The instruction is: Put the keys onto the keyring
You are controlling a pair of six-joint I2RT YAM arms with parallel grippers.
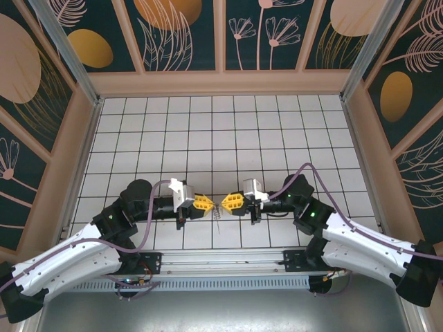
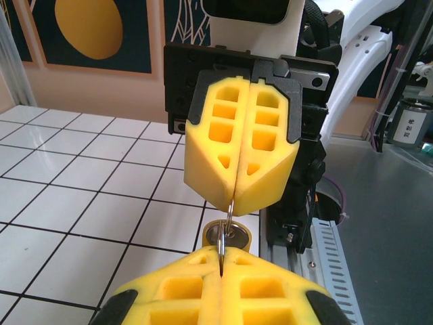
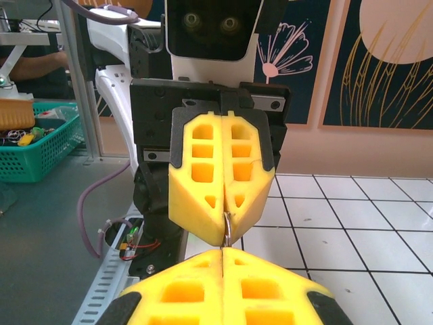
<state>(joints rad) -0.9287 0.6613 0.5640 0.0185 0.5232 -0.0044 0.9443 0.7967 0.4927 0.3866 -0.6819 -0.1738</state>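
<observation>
My left gripper (image 1: 210,205) and right gripper (image 1: 223,202) meet tip to tip well above the near middle of the tiled table (image 1: 208,131). Both are shut on a small metal ring (image 2: 230,213) stretched between them. In the left wrist view my left gripper (image 2: 221,254) pinches the ring's lower end and the right gripper (image 2: 233,203) holds its upper end. A key with an orange-yellow head (image 2: 239,235) hangs on the ring just behind the tips. In the right wrist view the ring (image 3: 229,229) bridges my right gripper (image 3: 222,250) and the left one (image 3: 222,238). The brown strap is hidden.
A slotted metal rail (image 1: 221,263) runs along the table's near edge. Off the table stands a teal basket (image 3: 34,145). Wooden walls (image 1: 221,83) close the table on three sides; open tiles stretch behind the grippers.
</observation>
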